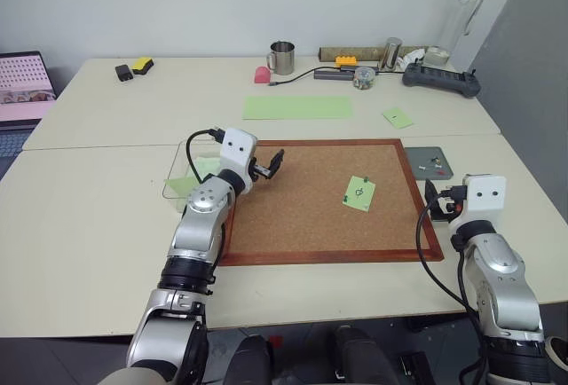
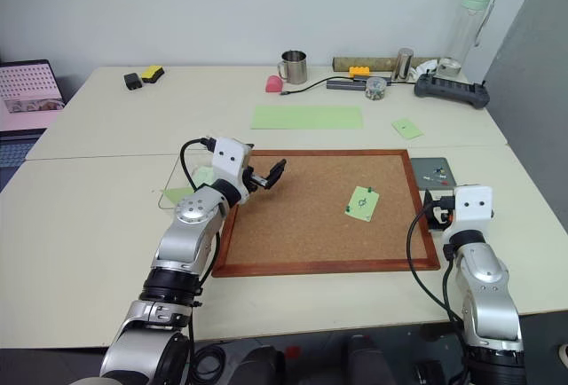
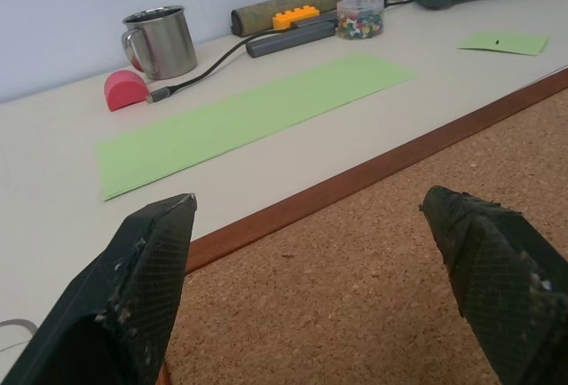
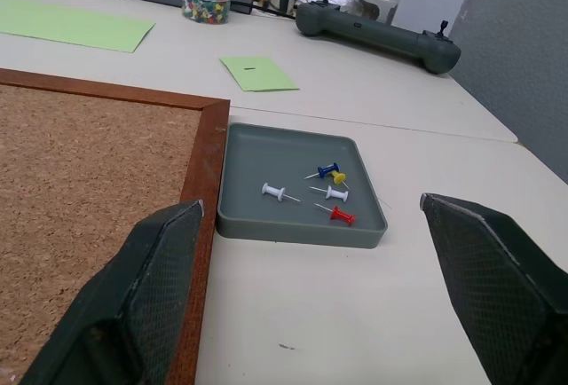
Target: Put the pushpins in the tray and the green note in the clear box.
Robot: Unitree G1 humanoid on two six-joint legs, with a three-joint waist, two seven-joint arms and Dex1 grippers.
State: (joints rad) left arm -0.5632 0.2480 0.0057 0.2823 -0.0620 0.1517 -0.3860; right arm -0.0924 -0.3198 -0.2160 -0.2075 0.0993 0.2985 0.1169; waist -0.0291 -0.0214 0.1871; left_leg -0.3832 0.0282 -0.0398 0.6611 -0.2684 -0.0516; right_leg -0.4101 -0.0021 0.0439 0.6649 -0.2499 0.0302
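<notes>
right hand (image 1: 432, 195), fingers spread wide and empty, hangs just short of the grey tray (image 4: 257, 150), which already holds several pushpins (image 4: 330, 192). the green note (image 1: 358, 194) is pinned on the cork board (image 1: 293, 225) between both hands. left hand (image 1: 271, 165), also wide and empty, points level toward the back of the table, clear box (image 1: 182, 172) beside its wrist.
</notes>
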